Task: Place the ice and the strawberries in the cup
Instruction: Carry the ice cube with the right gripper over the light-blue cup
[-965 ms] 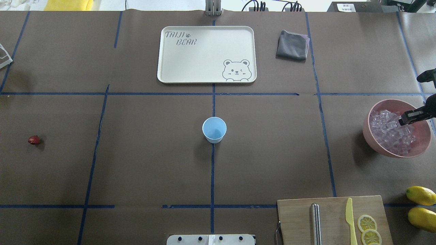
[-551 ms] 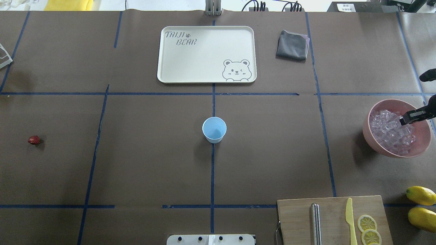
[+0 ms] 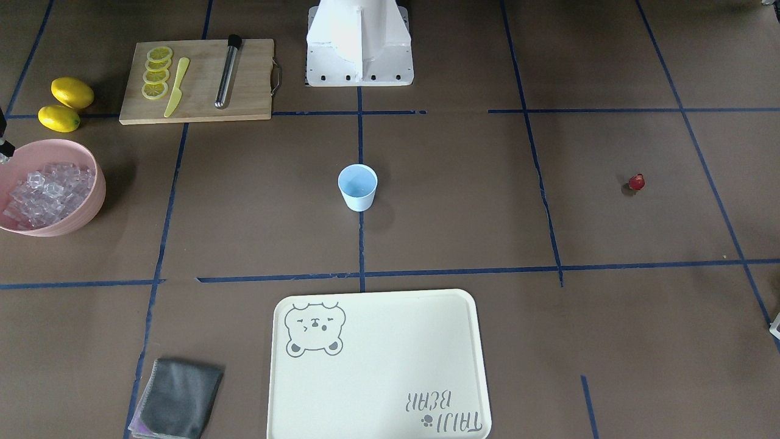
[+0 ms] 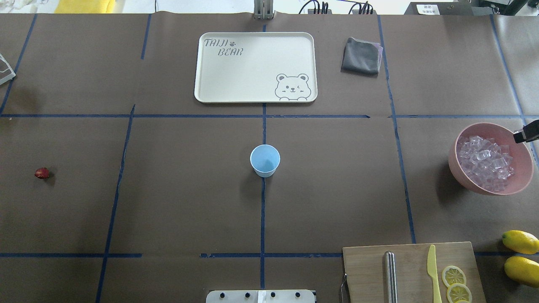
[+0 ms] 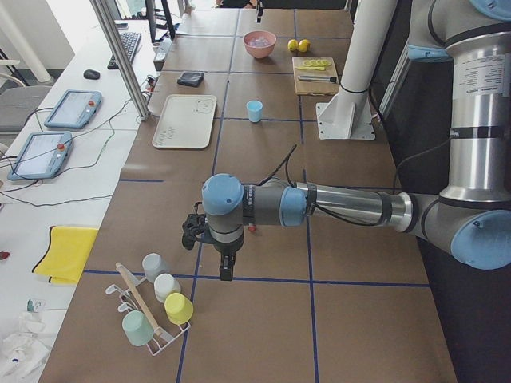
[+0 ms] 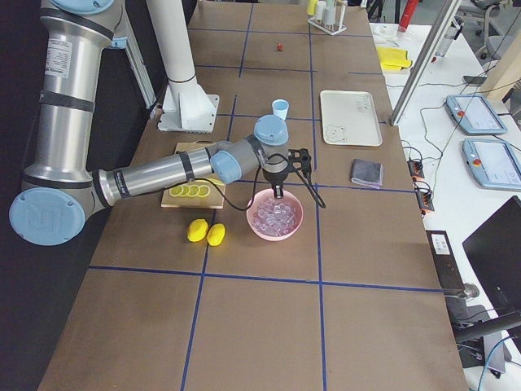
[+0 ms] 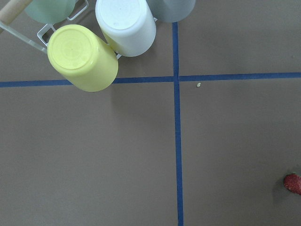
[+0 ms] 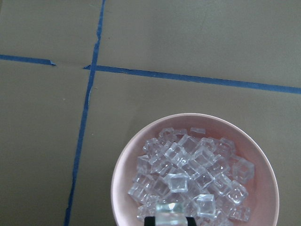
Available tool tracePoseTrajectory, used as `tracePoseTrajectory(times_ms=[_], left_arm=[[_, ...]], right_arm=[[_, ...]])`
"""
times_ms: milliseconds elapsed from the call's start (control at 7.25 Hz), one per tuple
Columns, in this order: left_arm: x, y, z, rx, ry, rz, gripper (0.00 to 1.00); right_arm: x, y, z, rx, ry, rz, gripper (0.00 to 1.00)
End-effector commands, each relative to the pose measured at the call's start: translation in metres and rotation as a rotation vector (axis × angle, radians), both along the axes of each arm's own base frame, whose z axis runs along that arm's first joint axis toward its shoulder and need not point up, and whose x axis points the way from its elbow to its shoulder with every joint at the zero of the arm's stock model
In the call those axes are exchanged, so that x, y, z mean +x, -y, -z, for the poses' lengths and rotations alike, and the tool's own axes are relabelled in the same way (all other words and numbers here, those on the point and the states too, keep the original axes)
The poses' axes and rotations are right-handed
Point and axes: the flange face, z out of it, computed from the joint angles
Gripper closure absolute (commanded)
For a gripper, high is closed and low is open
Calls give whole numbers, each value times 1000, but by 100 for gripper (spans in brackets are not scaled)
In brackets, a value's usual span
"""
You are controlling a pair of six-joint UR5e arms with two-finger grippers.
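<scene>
The light-blue cup (image 4: 265,160) stands upright at the table's middle, also in the front view (image 3: 358,186). The ice (image 4: 484,162) is heaped in a pink bowl (image 4: 454,164) at the right. My right gripper (image 8: 170,222) hangs above the bowl (image 8: 123,174), shut on one clear ice cube (image 8: 170,213). Only its tip (image 4: 526,135) shows in the overhead view. The strawberry (image 4: 41,173) lies alone at the far left and shows at the left wrist view's edge (image 7: 292,183). My left gripper (image 5: 226,271) hovers near it, and I cannot tell whether it is open or shut.
A cream tray (image 4: 202,63) and a grey cloth (image 4: 361,56) lie at the far side. A cutting board (image 4: 366,269) with lemon slices, a yellow knife and a metal rod lies at the front right, with two lemons (image 4: 521,242) beside it. A rack of upturned cups (image 7: 82,59) stands beside the left gripper.
My right gripper has risen above the ice toward the overhead view's right edge, leaving only its tip in view. The cup, strawberry and bowl have not moved.
</scene>
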Motion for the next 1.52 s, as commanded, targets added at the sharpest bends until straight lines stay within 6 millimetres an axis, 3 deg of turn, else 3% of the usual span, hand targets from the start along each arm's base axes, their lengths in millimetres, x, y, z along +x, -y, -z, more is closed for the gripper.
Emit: tracePoseTrajectory(times_ms=[0, 138, 276, 414, 551, 1103, 1378], left_arm=[[0, -1, 0, -1, 0, 0, 0], [0, -1, -1, -3, 0, 0, 0], [0, -1, -1, -3, -2, 0, 0], [0, -1, 0, -1, -2, 0, 0], [0, -1, 0, -1, -2, 0, 0], [0, -4, 14, -8, 0, 0, 0], [0, -4, 13, -9, 0, 0, 0]], right_arm=[[-2, 13, 72, -10, 0, -4, 100], [-14, 31, 110, -8, 0, 8, 100], [-48, 44, 151, -26, -25, 54, 100], [-99, 55, 216, 14, -130, 91, 100], [-149, 51, 258, 52, -205, 127, 100], [-310, 43, 333, -15, -116, 103, 100], [-383, 40, 355, -37, -112, 87, 100]])
